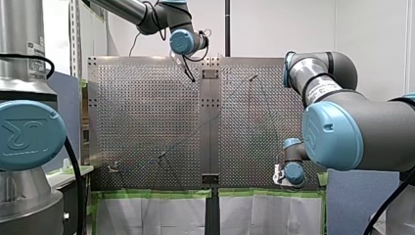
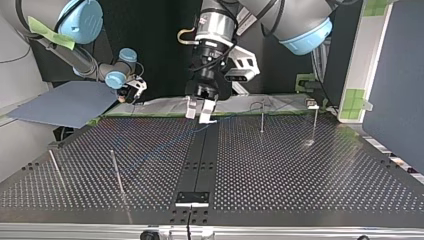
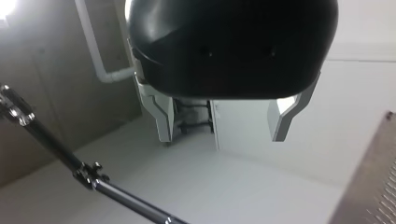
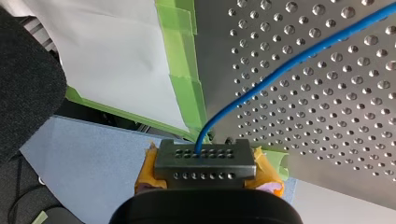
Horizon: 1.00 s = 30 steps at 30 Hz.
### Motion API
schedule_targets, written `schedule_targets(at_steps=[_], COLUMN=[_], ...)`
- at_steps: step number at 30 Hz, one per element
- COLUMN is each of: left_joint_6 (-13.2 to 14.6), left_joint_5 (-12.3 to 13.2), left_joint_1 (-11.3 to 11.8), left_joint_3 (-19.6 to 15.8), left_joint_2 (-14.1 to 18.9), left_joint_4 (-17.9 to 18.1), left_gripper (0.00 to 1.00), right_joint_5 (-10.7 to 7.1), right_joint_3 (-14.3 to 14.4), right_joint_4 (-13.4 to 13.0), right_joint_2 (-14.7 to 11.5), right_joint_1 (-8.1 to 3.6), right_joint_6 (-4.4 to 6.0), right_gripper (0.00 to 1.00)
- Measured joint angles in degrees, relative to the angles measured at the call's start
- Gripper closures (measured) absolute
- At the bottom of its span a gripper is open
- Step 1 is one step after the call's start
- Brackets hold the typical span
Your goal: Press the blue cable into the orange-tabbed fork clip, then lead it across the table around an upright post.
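Left hand (image 3: 224, 123): seen wide open in the left wrist view, with a clear gap between the two pale fingers (image 3: 163, 116). Nothing is held.

Left hand, position: in the top view it is held high above the counter, in line with its far edge, near the dark centre strip (image 2: 200, 160), fingers pointed out toward the room's wall.

Right hand (image 4: 204, 154): closed. The blue cable (image 4: 280, 65) is gripped between its fingers, and orange-yellow pads (image 4: 147, 172) are seen on both sides.

Right hand, position: held at a corner of the counter, just off its edge, beside the green tape (image 4: 182, 56). In the top view this is the far left corner.

Blue cable, route: from the right hand it is led up and away over the perforated plate. In the top view a faint blue line is traced across the counter to a spot in line with the left hand's fingertips, but far below them.

Upright posts (image 2: 116, 172): four thin posts are noted in the top view, two near the left front and two at the far right. No wrap of the cable around any of them can be confirmed.

Surroundings: a blue-grey panel (image 2: 65, 102) is laid beside the right hand.
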Motion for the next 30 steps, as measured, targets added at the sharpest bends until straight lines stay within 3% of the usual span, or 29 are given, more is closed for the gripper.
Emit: schedule_targets(at_steps=[6,15,30], left_joint_6=[0.9,-1.1,-1.3], left_joint_5=[-3.0,-7.3,-2.2], left_joint_1=[0.2,0.3,1.1], left_joint_3=[-3.1,-8.1,-16.5], left_joint_2=[-1.3,-1.6,-1.7], left_joint_4=[3.1,4.8,5.1], left_gripper=[0.0,0.0,0.0], right_joint_5=[-0.01,-0.04,-0.09], right_joint_3=[0.0,0.0,0.0], right_joint_4=[0.0,0.0,0.2], right_joint_2=[-0.2,-0.3,-0.7], right_joint_1=[0.02,0.16,0.3], right_joint_6=[0.0,0.0,0.0], right_gripper=[1.0,1.0,1.0])
